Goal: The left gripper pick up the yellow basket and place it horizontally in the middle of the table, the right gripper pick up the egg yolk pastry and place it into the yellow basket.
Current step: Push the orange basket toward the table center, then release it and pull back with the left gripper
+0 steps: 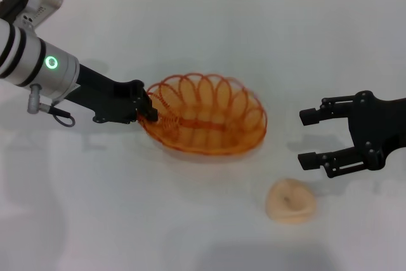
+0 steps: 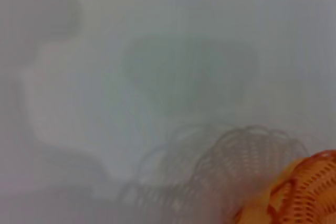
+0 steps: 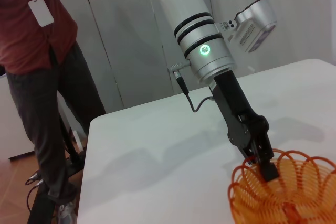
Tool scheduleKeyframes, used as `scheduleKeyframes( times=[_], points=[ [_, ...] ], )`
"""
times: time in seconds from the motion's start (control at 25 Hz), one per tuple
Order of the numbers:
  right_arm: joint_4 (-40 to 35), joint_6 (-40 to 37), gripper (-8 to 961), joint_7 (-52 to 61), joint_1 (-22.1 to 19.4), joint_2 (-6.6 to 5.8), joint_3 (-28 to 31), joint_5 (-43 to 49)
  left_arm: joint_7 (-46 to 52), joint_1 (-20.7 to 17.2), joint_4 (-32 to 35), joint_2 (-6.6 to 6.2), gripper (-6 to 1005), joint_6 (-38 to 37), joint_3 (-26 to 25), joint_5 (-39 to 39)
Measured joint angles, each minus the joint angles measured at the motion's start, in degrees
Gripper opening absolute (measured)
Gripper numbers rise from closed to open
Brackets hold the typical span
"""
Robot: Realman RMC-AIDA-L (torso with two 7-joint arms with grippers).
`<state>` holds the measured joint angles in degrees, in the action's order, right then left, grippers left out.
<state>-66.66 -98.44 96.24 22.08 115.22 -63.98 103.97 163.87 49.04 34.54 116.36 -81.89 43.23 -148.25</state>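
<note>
The yellow basket, an oval orange wire basket with a looped rim, is near the middle of the table, long side across. My left gripper is shut on the rim at the basket's left end. I cannot tell whether the basket touches the table. The grip also shows in the right wrist view, with the left gripper on the basket. The left wrist view shows only a corner of the basket and its shadow. The egg yolk pastry lies on the table in front of and to the right of the basket. My right gripper is open and empty, right of the basket and beyond the pastry.
The table's far edge meets a white wall. In the right wrist view a person in a red shirt stands beside the table's far corner.
</note>
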Motion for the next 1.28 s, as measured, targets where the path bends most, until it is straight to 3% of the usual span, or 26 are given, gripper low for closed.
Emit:
scheduleKeyframes(
  times=[0.16,0.36,0.8,1.0,1.28],
  points=[
    [-0.01,0.00,798,0.00,0.04,0.00,0.00,0.00,-0.10,-0.14,0.00,0.00,128,0.03,-0.20,0.46],
    [-0.05,0.02,797,0.00,0.06,0.00,0.00,0.00,-0.62,-0.17,0.19,-0.03,341,0.05,-0.21,1.39],
    [-0.05,0.05,797,0.00,0.24,0.00,0.59,0.00,-1.87,0.21,0.64,-0.20,546,-0.78,0.10,1.48],
    [-0.05,0.06,797,0.00,0.25,0.00,0.62,0.00,-3.88,0.41,1.82,-0.88,783,-0.89,-0.14,2.15],
    [-0.05,0.07,797,0.32,0.25,-0.03,0.62,0.00,-7.74,0.12,5.68,-2.07,887,-1.17,-0.18,8.01]
  ],
)
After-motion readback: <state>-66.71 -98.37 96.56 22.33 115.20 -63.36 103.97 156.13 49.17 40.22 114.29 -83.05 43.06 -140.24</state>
